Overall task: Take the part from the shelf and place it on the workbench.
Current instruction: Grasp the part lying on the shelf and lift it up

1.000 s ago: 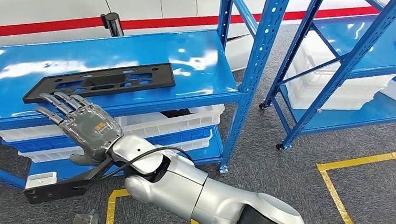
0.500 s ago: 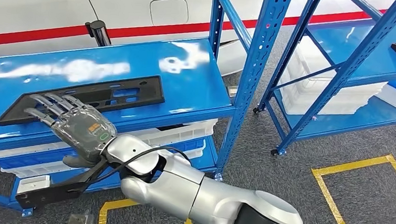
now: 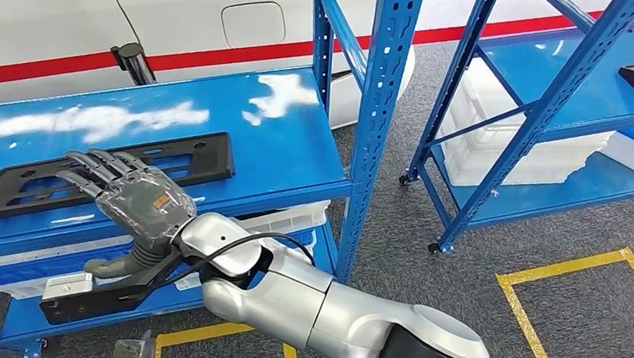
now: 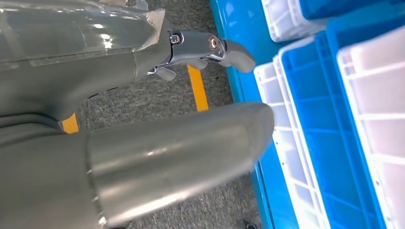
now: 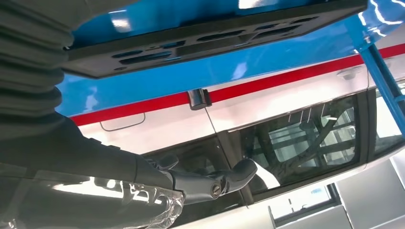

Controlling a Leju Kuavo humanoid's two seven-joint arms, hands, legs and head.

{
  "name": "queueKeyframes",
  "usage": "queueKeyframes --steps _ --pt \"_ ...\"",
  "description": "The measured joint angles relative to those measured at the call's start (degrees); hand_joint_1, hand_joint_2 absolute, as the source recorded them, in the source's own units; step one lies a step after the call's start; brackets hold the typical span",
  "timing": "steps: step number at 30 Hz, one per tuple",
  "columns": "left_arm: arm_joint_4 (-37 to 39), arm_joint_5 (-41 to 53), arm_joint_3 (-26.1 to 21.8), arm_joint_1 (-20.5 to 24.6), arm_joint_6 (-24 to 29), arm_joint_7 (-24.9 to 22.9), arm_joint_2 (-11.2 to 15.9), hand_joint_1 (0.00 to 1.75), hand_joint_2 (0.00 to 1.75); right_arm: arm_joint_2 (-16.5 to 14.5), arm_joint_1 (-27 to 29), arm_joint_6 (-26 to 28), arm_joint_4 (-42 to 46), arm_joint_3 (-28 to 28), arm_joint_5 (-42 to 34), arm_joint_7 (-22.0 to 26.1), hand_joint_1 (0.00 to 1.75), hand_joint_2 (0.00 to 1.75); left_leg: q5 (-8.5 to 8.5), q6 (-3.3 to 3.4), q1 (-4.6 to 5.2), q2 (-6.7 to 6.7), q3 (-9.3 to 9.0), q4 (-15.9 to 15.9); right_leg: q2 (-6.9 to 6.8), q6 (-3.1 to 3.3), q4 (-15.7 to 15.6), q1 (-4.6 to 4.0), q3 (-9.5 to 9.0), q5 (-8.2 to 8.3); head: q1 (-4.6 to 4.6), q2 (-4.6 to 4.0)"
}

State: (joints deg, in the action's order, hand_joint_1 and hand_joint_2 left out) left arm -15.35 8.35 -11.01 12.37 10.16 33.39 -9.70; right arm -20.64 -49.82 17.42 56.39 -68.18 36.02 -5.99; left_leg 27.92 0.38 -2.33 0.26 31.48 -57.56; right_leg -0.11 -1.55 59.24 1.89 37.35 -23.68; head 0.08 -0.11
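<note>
The flat black perforated plastic part (image 3: 103,174) was seen lying on the glossy blue metal shelf (image 3: 282,143); the right hand (image 3: 131,202) was spread above its near edge, grasping nothing, while the left hand (image 4: 143,95) was likewise seen empty

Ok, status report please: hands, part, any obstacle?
Right hand open, fingers over black part. Part flat on shelf, not lifted. Left hand holds nothing. No obstacle seen.

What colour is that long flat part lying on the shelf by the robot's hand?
Black. The part shows best in the head view, on the blue shelf.
</note>
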Motion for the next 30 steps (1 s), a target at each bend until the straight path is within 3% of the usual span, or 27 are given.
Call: queueKeyframes --steps 2,7,9,13,19,21,24,27,29,30 --pt "-0.01 -0.01 -0.05 0.16 -0.28 0.21 -0.03 0.0 0.0 -0.02 0.0 0.0 -0.02 0.01 0.02 0.0 0.0 0.0 -0.09 0.43 0.01 0.16 -0.24 0.38 0.17 0.18 -0.03 -0.14 -0.02 -0.12 0.0 0.0" --pt "-0.01 -0.02 -0.11 0.4 -0.63 0.81 -0.08 0.0 0.0 -0.02 0.0 0.0 -0.34 0.01 0.27 0.0 0.0 0.0 -0.03 0.3 0.0 0.44 -0.46 0.98 0.24 0.55 -0.01 -0.4 -0.05 -0.31 0.0 0.0" --pt "-0.01 -0.02 -0.11 0.42 -0.68 0.84 -0.14 0.0 0.0 -0.02 0.0 0.0 -0.5 0.01 0.33 0.0 0.0 0.0 -0.08 -0.37 -0.01 0.51 -0.46 1.02 0.23 0.63 0.02 -0.51 -0.04 -0.27 0.01 0.0" --pt "-0.01 0.04 -0.13 0.43 -0.65 0.94 -0.25 0.0 0.0 -0.02 0.01 0.0 -0.74 0.01 0.34 0.04 0.0 0.0 -0.17 -2.6 -0.08 0.55 -0.46 1.08 0.21 0.79 0.06 -0.6 -0.04 -0.2 0.0 0.0" --pt "0.0 0.66 -0.16 0.48 -0.17 1.06 -0.31 0.0 0.0 -0.02 0.01 -0.01 -1.13 0.01 1.29 0.02 0.0 0.0 -0.21 -2.8 0.17 0.51 -0.57 0.94 0.16 0.56 -0.28 -0.55 -0.53 -0.04 0.01 0.0" --pt "0.01 0.78 -0.19 0.5 -0.08 1.07 -0.32 0.0 0.0 -0.02 0.02 -0.02 -1.31 -0.08 2.22 -0.3 0.0 0.0 -0.11 -2.6 0.33 0.51 -0.49 0.68 0.14 0.37 -0.41 -0.24 -0.6 0.07 0.0 0.0" --pt "0.01 0.88 -0.36 0.51 -0.02 1.09 -0.31 0.0 0.0 -0.05 0.05 -0.06 -1.49 -0.23 3.25 -0.87 0.0 0.0 0.24 -1.66 0.47 0.51 -0.1 -0.06 0.1 -0.14 -0.64 0.36 -0.61 0.35 -0.02 0.0" --pt "-0.02 0.93 -0.59 0.51 0.16 1.13 -0.41 0.0 0.0 -0.4 0.07 -0.26 -1.57 -0.32 3.95 -1.13 0.0 0.0 -0.27 -0.62 0.46 0.5 -0.31 0.64 -0.01 -0.77 -1.24 0.13 -0.89 0.68 -0.01 0.0" --pt "-0.06 0.96 -0.74 0.59 0.38 1.17 -0.64 0.0 0.0 -0.67 0.0 -0.42 -1.6 -0.33 4.39 -1.2 0.0 0.0 -1.4 0.26 0.29 0.41 -1.21 2.44 -0.04 -0.87 0.15 -0.18 -0.29 -0.24 0.07 0.0" --pt "-0.08 0.96 -0.82 0.62 0.45 1.19 -0.78 0.0 0.0 -0.67 -0.01 -0.49 -1.62 -0.34 4.55 -1.2 0.0 0.0 -1.85 0.55 0.16 0.31 -1.54 3.09 -0.02 -0.61 2.67 -0.28 0.86 -1.5 0.13 0.0"
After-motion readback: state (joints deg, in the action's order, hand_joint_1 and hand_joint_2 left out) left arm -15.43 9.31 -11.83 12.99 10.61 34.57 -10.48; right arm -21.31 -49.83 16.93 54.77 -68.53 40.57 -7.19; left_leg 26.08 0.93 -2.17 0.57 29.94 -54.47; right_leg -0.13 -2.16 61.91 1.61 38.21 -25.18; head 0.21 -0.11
